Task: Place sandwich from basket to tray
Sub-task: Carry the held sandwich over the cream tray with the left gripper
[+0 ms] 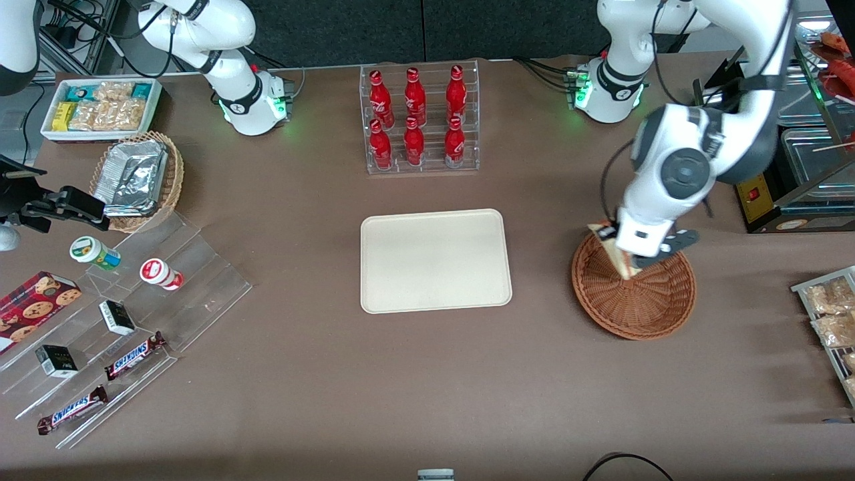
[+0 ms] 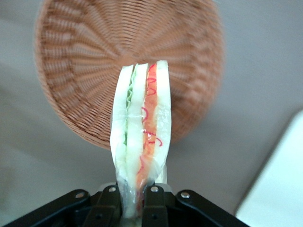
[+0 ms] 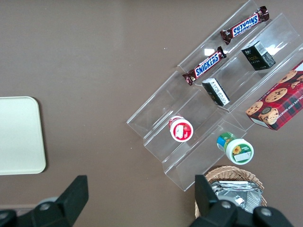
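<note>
My left gripper (image 1: pixel 633 262) is shut on the sandwich (image 1: pixel 615 253), a pale bread wedge in clear wrap, and holds it above the reddish-brown wicker basket (image 1: pixel 641 304). In the left wrist view the sandwich (image 2: pixel 141 142) stands between the black fingers (image 2: pixel 156 204), its red-orange and green filling showing, with the empty basket (image 2: pixel 85 71) below it. The cream tray (image 1: pixel 435 260) lies flat at the table's middle, toward the parked arm's end from the basket; its corner shows in the left wrist view (image 2: pixel 279 189).
A clear rack of red bottles (image 1: pixel 418 119) stands farther from the front camera than the tray. Clear stepped shelves with snacks (image 1: pixel 127 314), a tan wicker basket with foil containers (image 1: pixel 137 177) and a white snack box (image 1: pixel 100 107) lie toward the parked arm's end. Metal racks (image 1: pixel 828 321) stand at the working arm's end.
</note>
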